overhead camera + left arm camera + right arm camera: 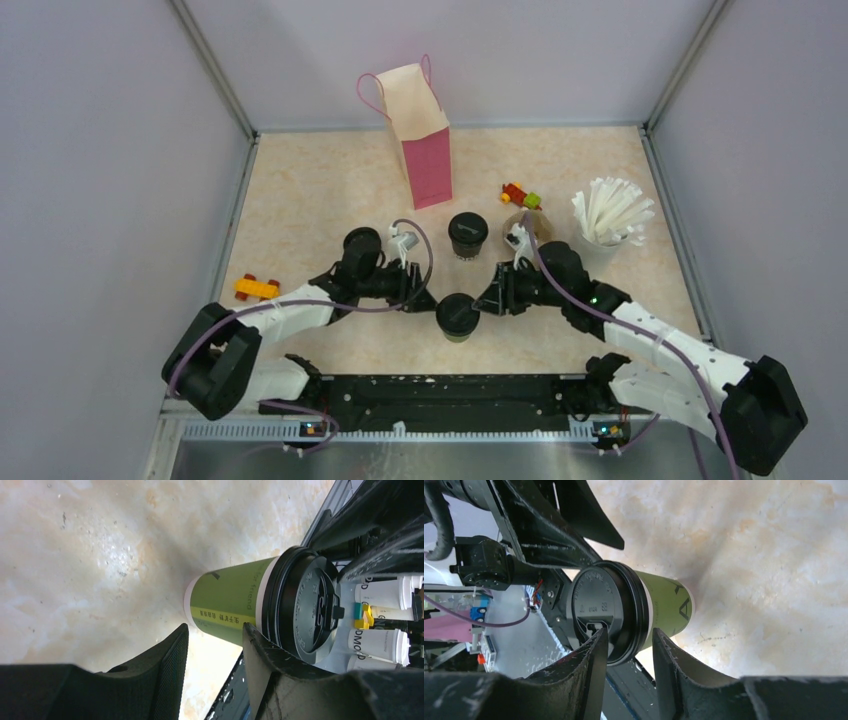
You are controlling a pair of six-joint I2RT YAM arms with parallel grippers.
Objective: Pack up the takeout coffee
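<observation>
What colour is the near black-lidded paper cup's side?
The paper cup is olive green with a yellow band; left wrist view shows it best.

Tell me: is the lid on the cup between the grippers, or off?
On. The black lid sits over the rim of the green cup in both wrist views.

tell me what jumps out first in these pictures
Both arms meet at one green cup with a black lid near the table's front centre, the left tool and right tool on either side of it. Behind stand a second lidded cup and a tall pink paper bag; white straws bristle at right.
</observation>
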